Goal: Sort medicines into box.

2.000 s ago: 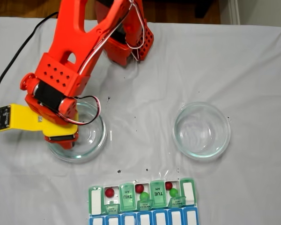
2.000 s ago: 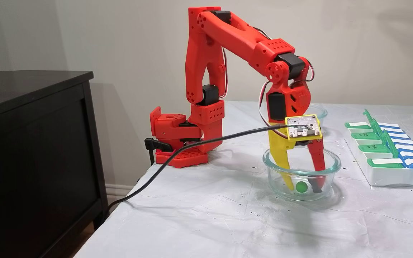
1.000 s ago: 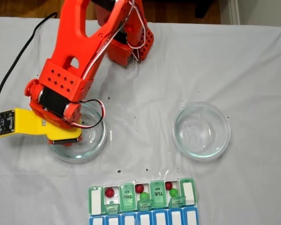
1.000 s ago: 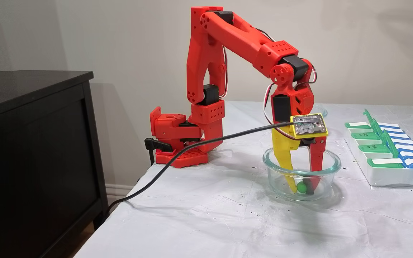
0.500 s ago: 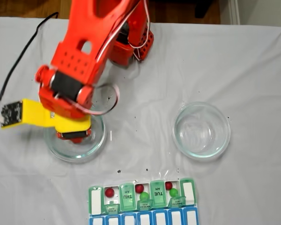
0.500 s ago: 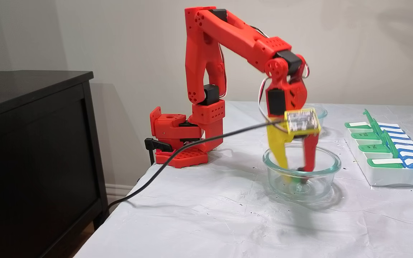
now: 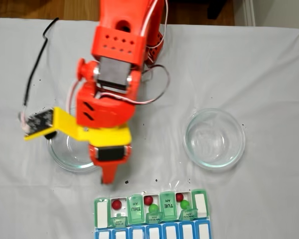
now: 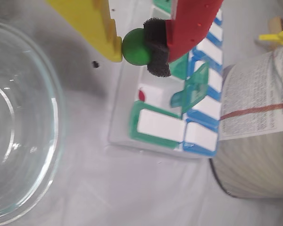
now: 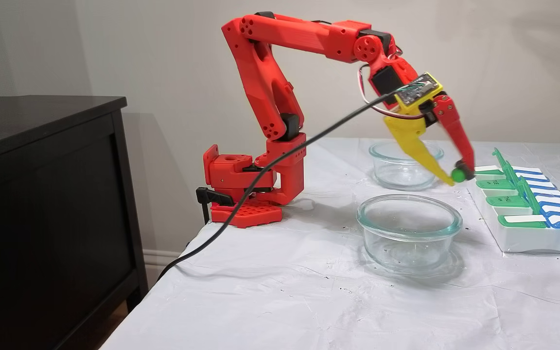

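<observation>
At upper centre of the wrist view, your pincer (image 8: pixel 132 47) grips a green pill (image 8: pixel 137 46).
It hangs just short of the pill box (image 8: pixel 160 126).

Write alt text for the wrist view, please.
A small round green pill is pinched between the gripper's yellow and red fingers, near a flat green-and-blue weekly pill organizer. A clear glass bowl is at the left.

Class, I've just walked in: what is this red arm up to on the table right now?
The arm's gripper holds a green pill pinched between its yellow finger and the red finger's black pad, in the air near the edge of the pill organizer. Three red and two green pills already lie in the organizer's open compartments. Both glass bowls look empty.
</observation>
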Action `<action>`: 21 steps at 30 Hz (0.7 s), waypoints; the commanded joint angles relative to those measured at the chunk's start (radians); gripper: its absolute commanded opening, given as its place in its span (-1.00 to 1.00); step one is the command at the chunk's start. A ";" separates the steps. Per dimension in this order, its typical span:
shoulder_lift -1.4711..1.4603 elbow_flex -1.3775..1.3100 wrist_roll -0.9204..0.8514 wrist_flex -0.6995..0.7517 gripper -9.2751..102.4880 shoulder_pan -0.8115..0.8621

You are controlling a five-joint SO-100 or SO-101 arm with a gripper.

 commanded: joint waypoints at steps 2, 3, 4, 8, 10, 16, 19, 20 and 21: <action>-0.041 -0.034 0.032 -0.124 -0.83 -0.049; -0.069 -0.034 0.035 -0.155 -0.83 -0.052; -0.097 -0.040 0.037 -0.178 -0.83 -0.052; -0.175 -0.075 0.058 -0.190 -0.83 -0.032; -0.183 -0.083 0.066 -0.201 -0.83 -0.028; -0.198 -0.094 0.066 -0.273 -0.83 -0.015; -0.224 -0.100 0.063 -0.316 -0.83 -0.015; -0.238 -0.103 0.060 -0.328 -0.83 -0.018; -0.249 -0.103 0.058 -0.342 -0.83 -0.021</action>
